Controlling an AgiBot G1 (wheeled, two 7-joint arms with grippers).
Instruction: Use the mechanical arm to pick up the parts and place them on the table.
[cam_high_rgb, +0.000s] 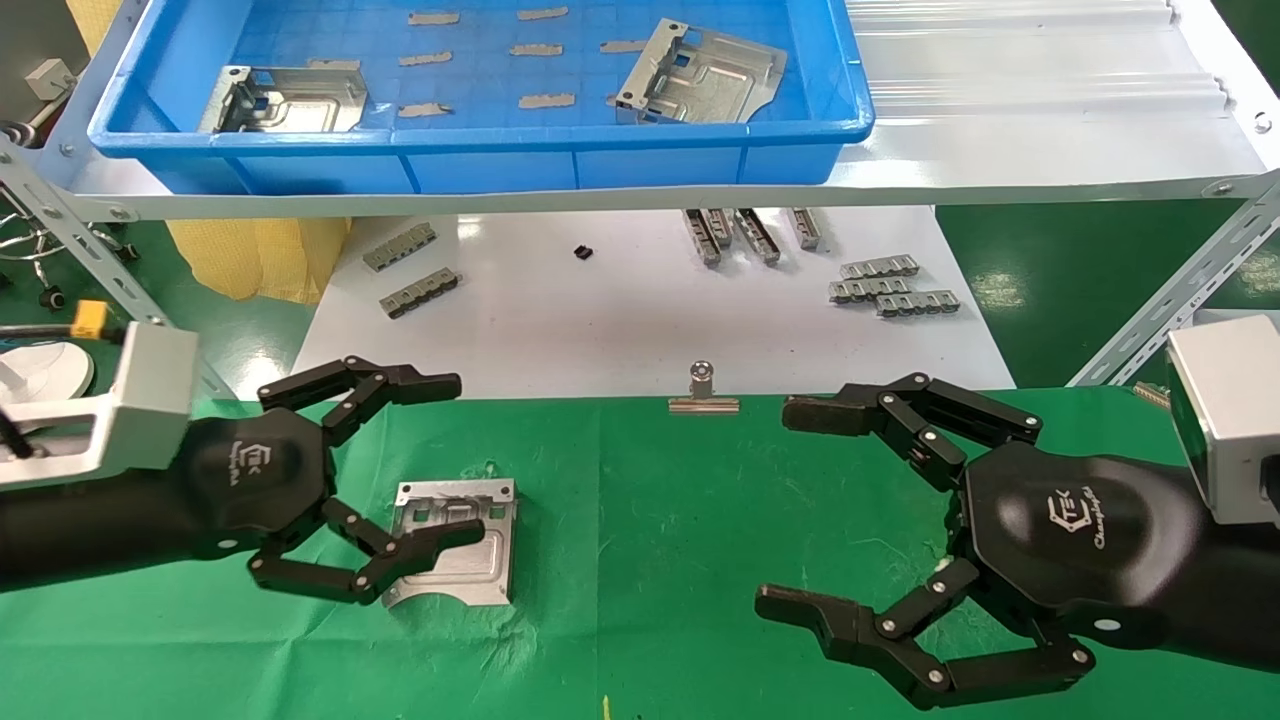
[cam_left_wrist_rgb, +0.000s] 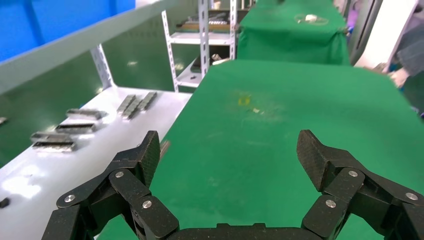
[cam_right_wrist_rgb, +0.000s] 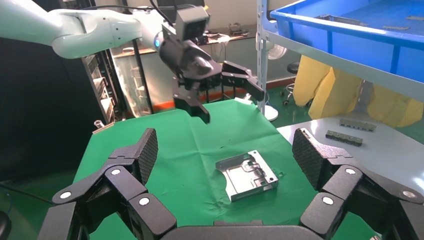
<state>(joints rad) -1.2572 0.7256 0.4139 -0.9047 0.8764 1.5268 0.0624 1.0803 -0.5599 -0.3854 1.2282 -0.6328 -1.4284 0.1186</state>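
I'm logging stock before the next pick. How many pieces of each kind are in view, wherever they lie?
Stamped metal plates: 3, two in the blue tray at and, one on the green cloth
Grey ridged strips on the white sheet: 9, e.g.
Binder clips: at least 3
Total: at least 15

This is a factory or assembly workshop. Slotted steel-angle shelving (cam_high_rgb: 1180, 290) carries a blue plastic tray (cam_high_rgb: 480, 150) at twelve o'clock, holding stamped sheet-metal parts (cam_high_rgb: 700, 75). Below it, small grey ridged strips (cam_high_rgb: 890, 290) lie in batches on a white sheet (cam_high_rgb: 620, 320). The bench is draped in green cloth (cam_high_rgb: 640, 560); more green-covered benches (cam_left_wrist_rgb: 295, 35) and white racks (cam_left_wrist_rgb: 200, 45) stand beyond.
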